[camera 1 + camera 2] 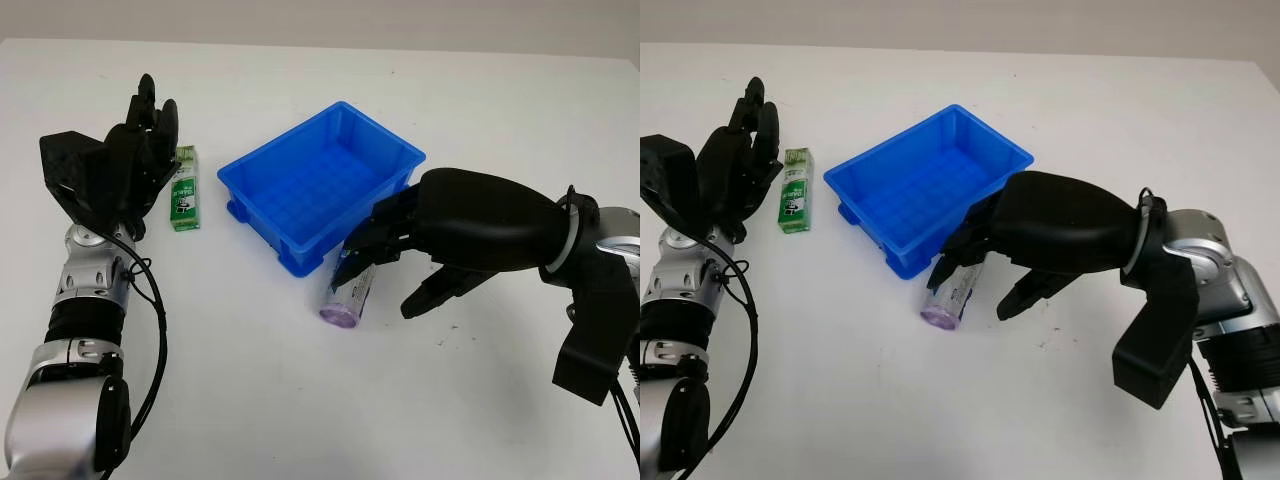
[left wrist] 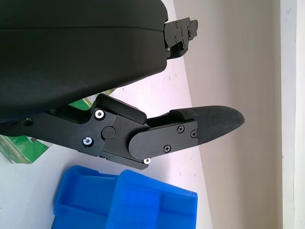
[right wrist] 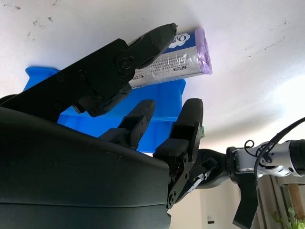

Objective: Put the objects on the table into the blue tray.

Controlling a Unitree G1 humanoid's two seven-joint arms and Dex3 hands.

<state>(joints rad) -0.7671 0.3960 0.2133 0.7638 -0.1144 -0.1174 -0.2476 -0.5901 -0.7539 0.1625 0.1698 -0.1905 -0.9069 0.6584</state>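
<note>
The right hand (image 1: 385, 262) has its fingers apart around the light, soft, crinkly purple-ended packet (image 1: 347, 295) lying on the bench just beside the blue tray (image 1: 320, 182), best gripped mid-body, while the left hand (image 1: 135, 150) hovers open near the green box (image 1: 185, 190).

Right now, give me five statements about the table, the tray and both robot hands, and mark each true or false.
1. The blue tray holds nothing. True.
2. The green box lies inside the tray. False: it lies on the table, beside the tray.
3. The right robot hand reaches over the purple-capped packet. True.
4. The packet is lifted clear of the table. False: it lies on the table by the tray's near corner.
5. The left robot hand holds the green box. False: it is open beside it.
</note>
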